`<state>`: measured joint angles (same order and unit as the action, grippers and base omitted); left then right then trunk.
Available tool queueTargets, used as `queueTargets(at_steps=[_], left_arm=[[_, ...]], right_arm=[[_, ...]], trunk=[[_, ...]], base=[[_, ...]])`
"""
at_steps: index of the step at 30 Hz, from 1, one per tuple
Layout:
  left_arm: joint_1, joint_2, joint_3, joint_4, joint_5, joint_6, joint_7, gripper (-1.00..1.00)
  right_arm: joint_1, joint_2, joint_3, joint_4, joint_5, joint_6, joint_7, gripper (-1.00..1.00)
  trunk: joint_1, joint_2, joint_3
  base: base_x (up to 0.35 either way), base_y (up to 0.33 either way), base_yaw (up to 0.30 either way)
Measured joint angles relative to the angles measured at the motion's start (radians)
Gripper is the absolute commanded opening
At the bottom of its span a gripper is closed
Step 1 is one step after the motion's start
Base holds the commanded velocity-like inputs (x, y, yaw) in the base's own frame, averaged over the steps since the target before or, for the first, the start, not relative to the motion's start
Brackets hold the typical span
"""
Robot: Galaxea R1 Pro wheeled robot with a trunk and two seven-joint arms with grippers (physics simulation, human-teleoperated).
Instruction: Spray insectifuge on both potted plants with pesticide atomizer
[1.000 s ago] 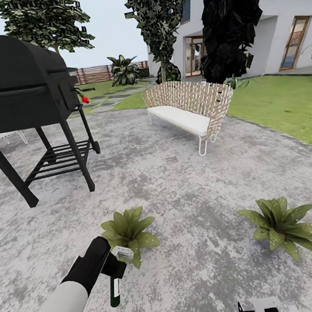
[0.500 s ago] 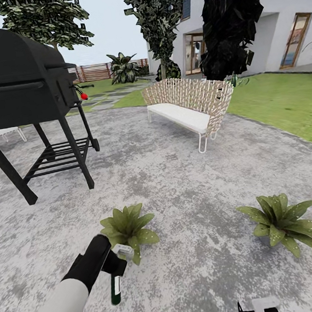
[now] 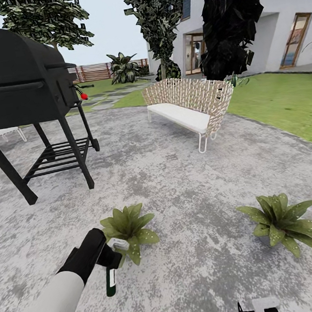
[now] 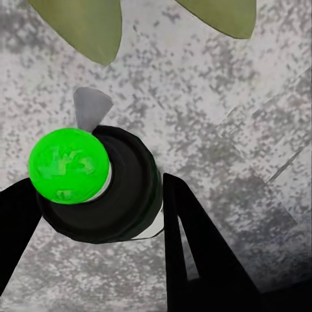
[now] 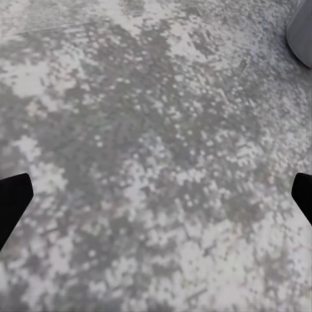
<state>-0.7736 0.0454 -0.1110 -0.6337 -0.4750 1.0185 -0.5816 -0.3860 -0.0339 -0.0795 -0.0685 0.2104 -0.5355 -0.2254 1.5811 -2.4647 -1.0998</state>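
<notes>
A black grill (image 3: 16, 90) stands on its legs at the far left of the stone patio (image 3: 179, 182), a red knob on its side. Below it the left arm reaches forward, and the left gripper (image 3: 110, 258) is clamped on the atomizer (image 3: 111, 278), which hangs with its dark bottle pointing down and its spray head up by the fingers; the pale label strip on the bottle carries no writing that can be read. In the left wrist view the bottle (image 4: 97, 188) sits between the two black fingers (image 4: 201, 253) with a bright green disc at its end (what that disc is cannot be told), and green leaf tips show over the patio beyond it. The spray head lies just beside the near leaves of the left plant (image 3: 128, 225). Farther back, near the middle, a wicker bench (image 3: 189, 108) with a white seat faces the patio, with trees and a white house (image 3: 276, 24) behind it. The right plant (image 3: 284, 223) sits well apart from the left one, toward the lawn (image 3: 286, 106). The right gripper (image 3: 257, 308) shows at the lower edge; its wrist view has both fingertips (image 5: 13, 201) spread wide, with bare stone between them
</notes>
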Motion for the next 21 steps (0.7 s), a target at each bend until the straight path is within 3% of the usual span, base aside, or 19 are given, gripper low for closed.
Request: queueTargets(at_steps=[6, 16, 21], left_arm=[[0.001, 0.000, 0.000, -0.003, -0.015, -0.001, 0.001, -1.00], [0.001, 0.001, 0.000, -0.004, -0.017, -0.003, 0.005, -1.00], [0.004, 0.002, 0.000, 0.001, -0.019, -0.006, 0.008, -1.00]], right_arm=[[0.000, 0.000, 0.001, 0.000, 0.000, 0.000, 0.001, 1.00], [0.000, 0.000, 0.001, 0.000, 0.002, 0.000, 0.001, 1.00], [0.000, 0.000, 0.001, 0.000, 0.000, 0.000, 0.000, 1.00]], trunk=[[0.000, 0.000, 0.000], [0.000, 0.000, 0.000], [0.000, 0.000, 0.000]], base=[[-0.193, 0.157, 0.000], [-0.012, 0.299, -0.001], [-0.081, 0.235, -0.193]])
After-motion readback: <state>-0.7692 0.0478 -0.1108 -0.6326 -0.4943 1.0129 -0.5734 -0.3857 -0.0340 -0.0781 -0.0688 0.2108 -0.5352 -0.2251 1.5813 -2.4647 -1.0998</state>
